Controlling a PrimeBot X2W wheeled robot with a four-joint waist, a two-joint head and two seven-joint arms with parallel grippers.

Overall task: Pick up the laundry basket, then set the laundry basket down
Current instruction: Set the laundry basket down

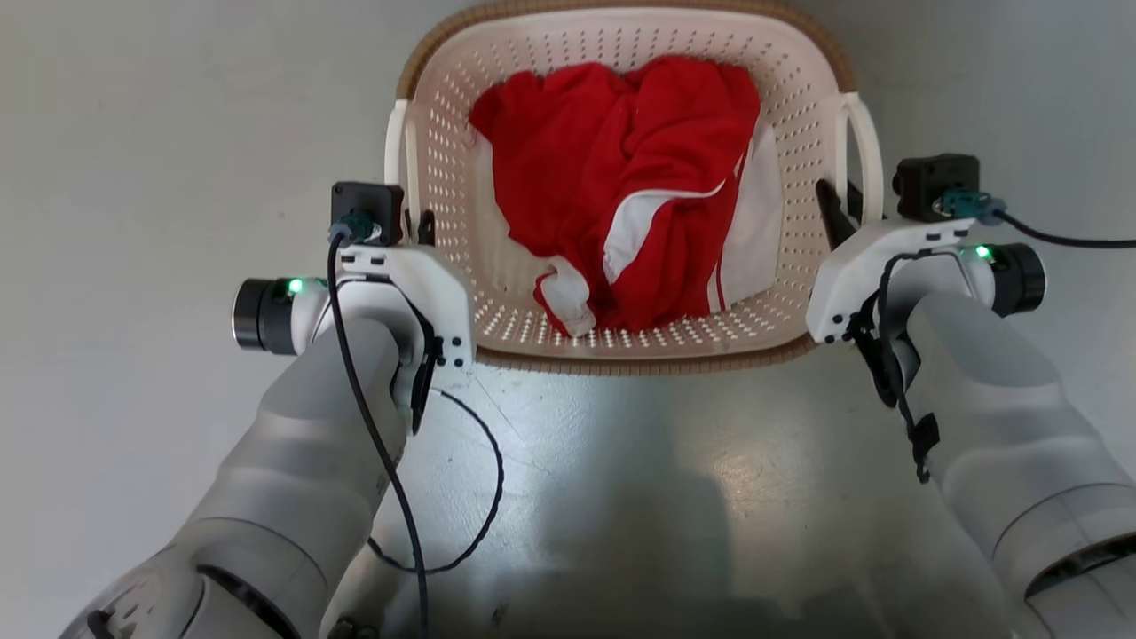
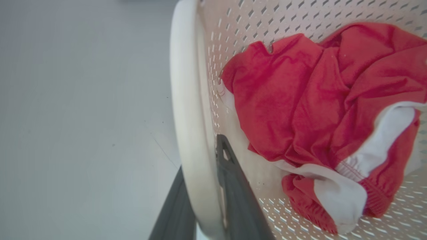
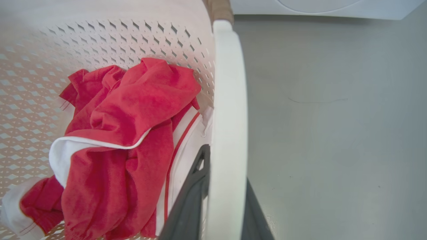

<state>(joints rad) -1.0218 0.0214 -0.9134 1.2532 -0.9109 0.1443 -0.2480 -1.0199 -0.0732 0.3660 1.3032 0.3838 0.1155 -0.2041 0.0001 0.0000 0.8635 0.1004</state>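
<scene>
The laundry basket (image 1: 441,142) sits between the two pincers, on or just above the pale grey floor (image 1: 133,177); whether its base touches the floor cannot be told. The left pincer (image 1: 415,224) is clenched on the basket's white left handle (image 2: 186,110). One dark finger (image 2: 233,190) lies against the inner face of the handle, beside the perforated wall, and the other is on the outer face toward the floor. The right pincer (image 1: 839,202) is clamped the same way on the white right handle (image 3: 228,110), which is pinched between an inner finger (image 3: 190,200) and an outer one. A crumpled red and white garment (image 1: 621,186) lies inside the basket, inward of both pincers and close to each inner finger without clearly touching it. The basket's brown woven-look rim runs across between the two wrists. Past the right pincer's fingertips, across bare floor, stands the lower edge of a white appliance (image 3: 317,6).
</scene>
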